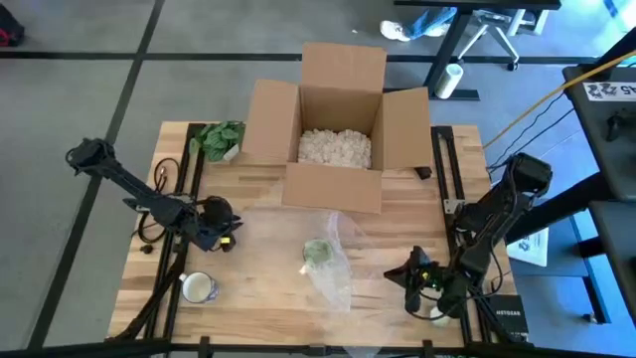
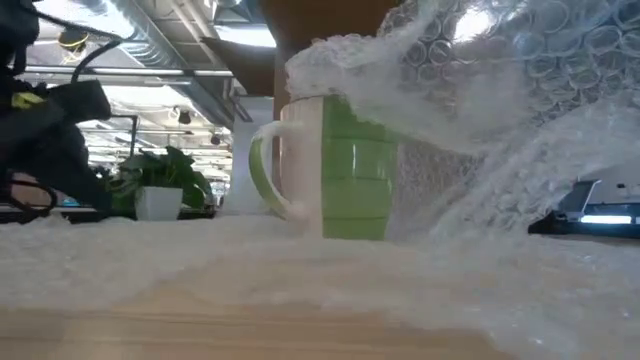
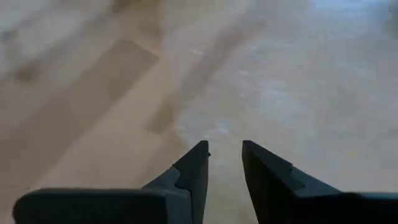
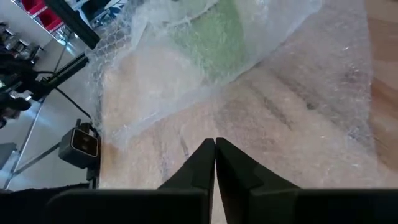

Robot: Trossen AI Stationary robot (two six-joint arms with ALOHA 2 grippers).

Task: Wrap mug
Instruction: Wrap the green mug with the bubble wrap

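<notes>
1. On the left side of the wooden table (image 1: pixel 258 288), the left gripper (image 1: pixel 227 239) hangs low over bare wood. Its two dark fingers (image 3: pixel 193 171) are a little apart, and nothing is between them.
2. A white cup (image 1: pixel 199 288) stands near the front edge, just in front of the left gripper.
3. A green plant (image 1: pixel 221 137) sits at the back left corner, beside the box.
4. A cardboard box (image 1: pixel 338 119) stands open at the back middle of the table. White packing bits (image 1: pixel 335 147) fill the bottom of it.
5. The green and white mug (image 1: pixel 318 253) stands upright in the middle of the table, in front of the box. It sits on a clear sheet of bubble wrap (image 1: pixel 333 268). In the low view, the wrap lies over the top and one side of the mug, and the handle (image 2: pixel 265 170) sticks out bare.
6. The right gripper (image 1: pixel 410 275) is low near the front right, close to the edge of the bubble wrap. Its fingers (image 4: pixel 202 165) are pressed together and hold nothing.
</notes>
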